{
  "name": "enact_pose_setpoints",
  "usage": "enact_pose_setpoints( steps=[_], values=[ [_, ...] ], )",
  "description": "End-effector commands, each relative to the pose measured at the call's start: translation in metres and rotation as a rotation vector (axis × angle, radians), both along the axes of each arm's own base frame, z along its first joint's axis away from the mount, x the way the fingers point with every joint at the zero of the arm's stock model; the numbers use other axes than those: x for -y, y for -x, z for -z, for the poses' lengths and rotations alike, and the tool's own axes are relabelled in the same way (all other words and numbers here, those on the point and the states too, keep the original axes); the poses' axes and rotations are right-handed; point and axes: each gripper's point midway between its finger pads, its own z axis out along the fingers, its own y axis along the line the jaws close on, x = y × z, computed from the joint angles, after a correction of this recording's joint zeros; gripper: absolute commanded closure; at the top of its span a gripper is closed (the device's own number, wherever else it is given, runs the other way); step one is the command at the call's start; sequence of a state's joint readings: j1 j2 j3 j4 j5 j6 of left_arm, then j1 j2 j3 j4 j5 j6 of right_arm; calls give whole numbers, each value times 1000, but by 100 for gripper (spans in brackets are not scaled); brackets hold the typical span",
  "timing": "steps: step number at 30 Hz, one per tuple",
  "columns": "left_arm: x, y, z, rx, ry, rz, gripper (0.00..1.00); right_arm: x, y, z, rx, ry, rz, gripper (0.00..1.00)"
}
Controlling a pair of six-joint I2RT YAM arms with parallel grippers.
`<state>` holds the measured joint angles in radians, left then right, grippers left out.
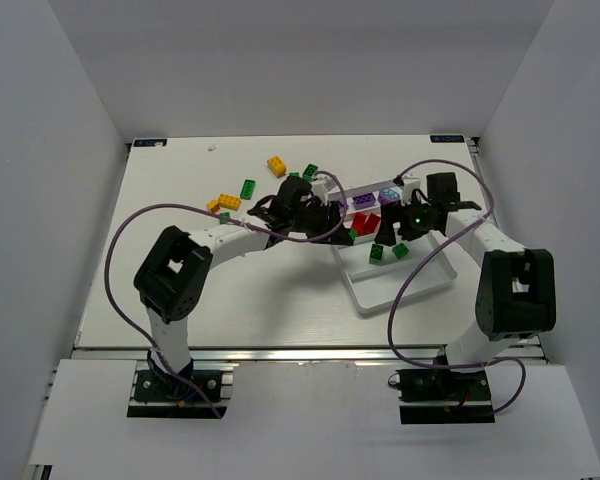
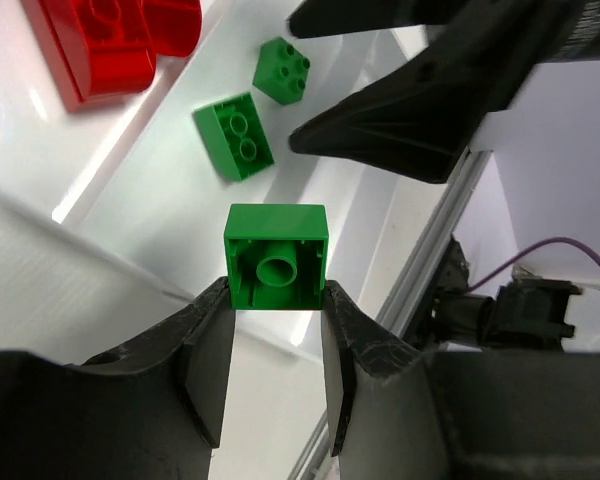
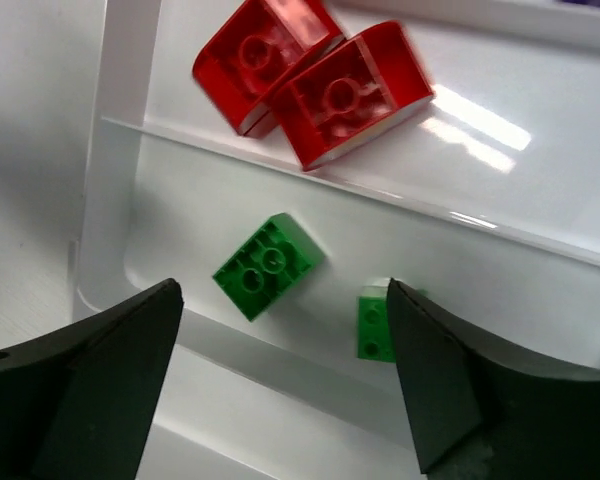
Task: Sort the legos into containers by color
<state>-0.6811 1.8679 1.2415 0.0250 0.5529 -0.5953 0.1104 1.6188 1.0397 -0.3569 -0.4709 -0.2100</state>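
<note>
Two green legos [image 3: 270, 265] lie in one tray [image 3: 120, 130] compartment, near the desk's [image 1: 180, 290] right edge. Above them the left end effector [image 2: 277, 300] pinches a third green brick [image 2: 276, 262]; the right end effector [image 3: 280, 340] hangs spread wide. Lowering before release should prevent bouncing.

We see the overhead view lit dimly and evenly from above, so the white table [image 1: 180, 200] and the walls look dull and greyish and the arms cast only faint, soft shadows. In the right wrist view, streaks of glare lie on the glossy tray [image 3: 500, 140] beside the red bricks [image 3: 345, 100], and the dark fingers [image 3: 80, 390] along the bottom edge are soft and out of focus. In the left wrist view we find the green brick [image 2: 276, 255] close to the lens crisp, with white glare streaking the tray floor behind it.
</note>
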Motion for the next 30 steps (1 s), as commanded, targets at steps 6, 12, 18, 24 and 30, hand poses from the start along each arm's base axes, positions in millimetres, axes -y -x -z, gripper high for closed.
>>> enact_pose_setpoints(
  steps=[6, 12, 18, 24, 30],
  values=[
    [21, 0, 37, 10, -222, 73, 74, 47, -44, -89, 335, 7, 85, 11],
    [32, -3, 54, 43, -363, 84, 62, 36, -33, -106, 361, -97, 26, 13],
    [35, -8, 52, 90, -410, 46, 23, 30, -28, -106, 344, -131, 9, 14],
    [40, -16, 20, 144, -364, 0, 2, 25, -24, -108, 346, -152, -25, 14],
    [24, -22, -27, 220, -310, -112, 2, 18, -18, -121, 392, -180, -85, 16]
  ],
)
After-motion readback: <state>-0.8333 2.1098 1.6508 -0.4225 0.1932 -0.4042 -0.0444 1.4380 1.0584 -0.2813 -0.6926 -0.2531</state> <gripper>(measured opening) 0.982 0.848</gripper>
